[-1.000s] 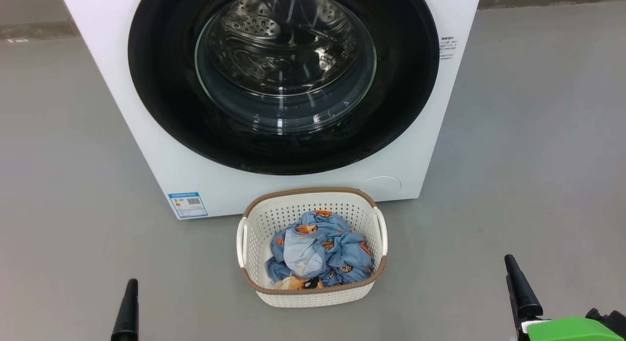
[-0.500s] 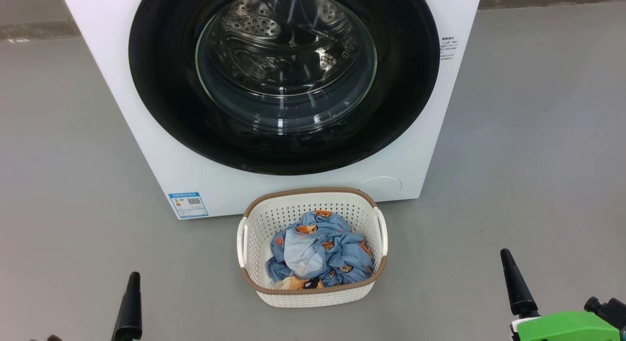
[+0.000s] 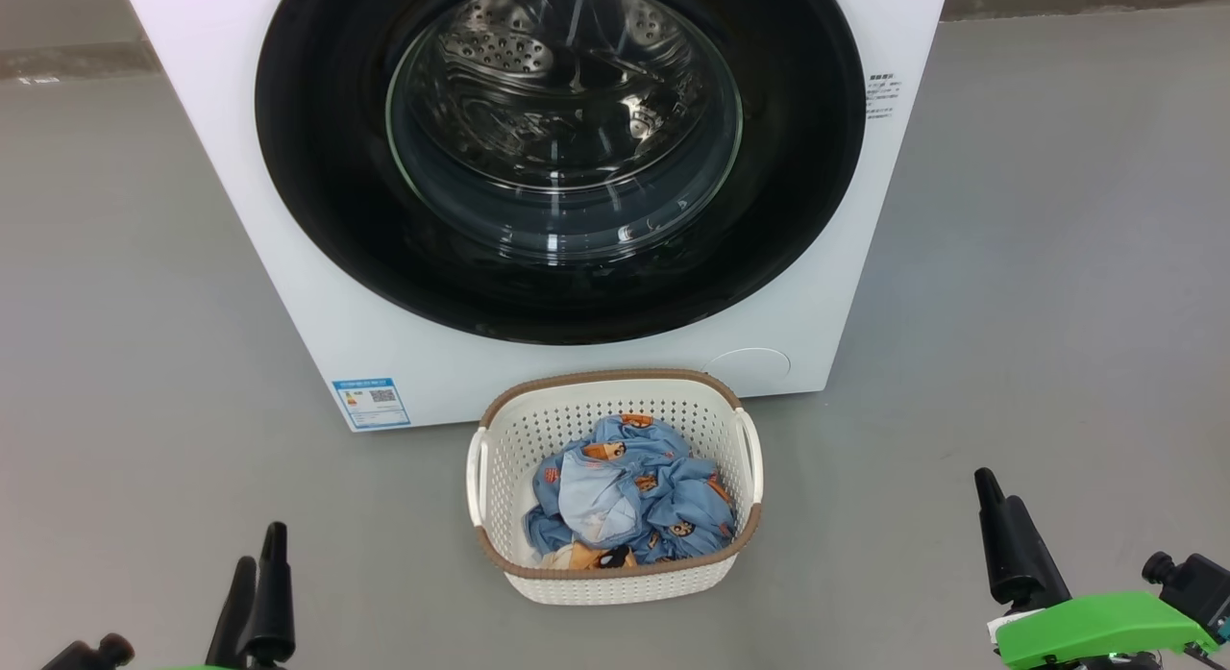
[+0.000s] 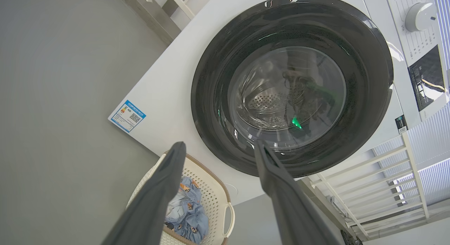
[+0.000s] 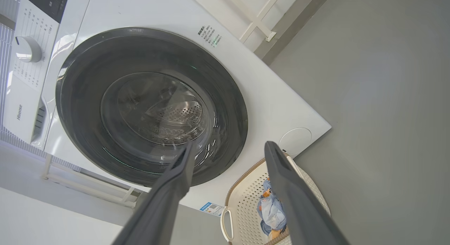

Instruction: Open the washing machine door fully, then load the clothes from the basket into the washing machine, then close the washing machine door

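With left gripper [image 3: 261, 555] and right gripper [image 5: 230, 146] both spread, empty, flanking the basket [image 3: 615, 583] of clothes [image 3: 625, 497] below the shut door [image 3: 317, 170], I fear slipping off its glossy face or knocking the basket aside.

Here's the setup from my end: the large white front-loading washing machine [image 3: 240, 170] has its round black-rimmed glass door [image 3: 317, 218] closed flat against its front. The small cream perforated plastic basket [image 3: 615, 386] sits on the floor just in front of the machine, below the door. The blue bear-print fabric clothes [image 3: 625, 497] are piled inside it. My left gripper [image 3: 261, 547] and right gripper [image 5: 230, 144] hang further out front, one on each side of the basket.
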### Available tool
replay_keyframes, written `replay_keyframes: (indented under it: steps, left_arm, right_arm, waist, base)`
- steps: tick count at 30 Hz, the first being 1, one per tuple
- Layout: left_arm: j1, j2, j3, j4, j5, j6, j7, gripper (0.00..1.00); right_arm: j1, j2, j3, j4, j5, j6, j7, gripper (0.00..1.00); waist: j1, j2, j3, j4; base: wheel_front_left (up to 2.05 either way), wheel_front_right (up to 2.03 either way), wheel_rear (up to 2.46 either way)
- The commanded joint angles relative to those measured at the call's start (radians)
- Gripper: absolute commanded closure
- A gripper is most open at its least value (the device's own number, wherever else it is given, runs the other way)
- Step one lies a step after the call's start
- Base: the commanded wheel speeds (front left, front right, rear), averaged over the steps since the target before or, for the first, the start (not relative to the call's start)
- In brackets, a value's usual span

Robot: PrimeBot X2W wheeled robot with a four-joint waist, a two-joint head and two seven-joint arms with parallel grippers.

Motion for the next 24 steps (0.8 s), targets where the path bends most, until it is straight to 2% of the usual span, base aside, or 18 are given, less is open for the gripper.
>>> replay_keyframes:
  steps: [1,24]
  left_arm:
    - [-0.034,0.025,0.014,-0.032,0.024,-0.002,-0.011,0.0]
    - [-0.023,0.054,-0.008,-0.054,0.345,-0.003,-0.08,0.0]
  right_arm:
    - [-0.041,-0.014,0.018,-0.032,-0.033,-0.001,-0.013,0.0]
    - [-0.052,-0.015,0.03,-0.048,-0.368,-0.001,-0.08,0.0]
  waist:
    - [-0.0001,-0.0001,0.0,0.0]
    - [-0.0001,-0.0001,-0.008,0.006]
  base:
    - [0.0,0.0,0.0]
    - [0.0,0.0,0.0]
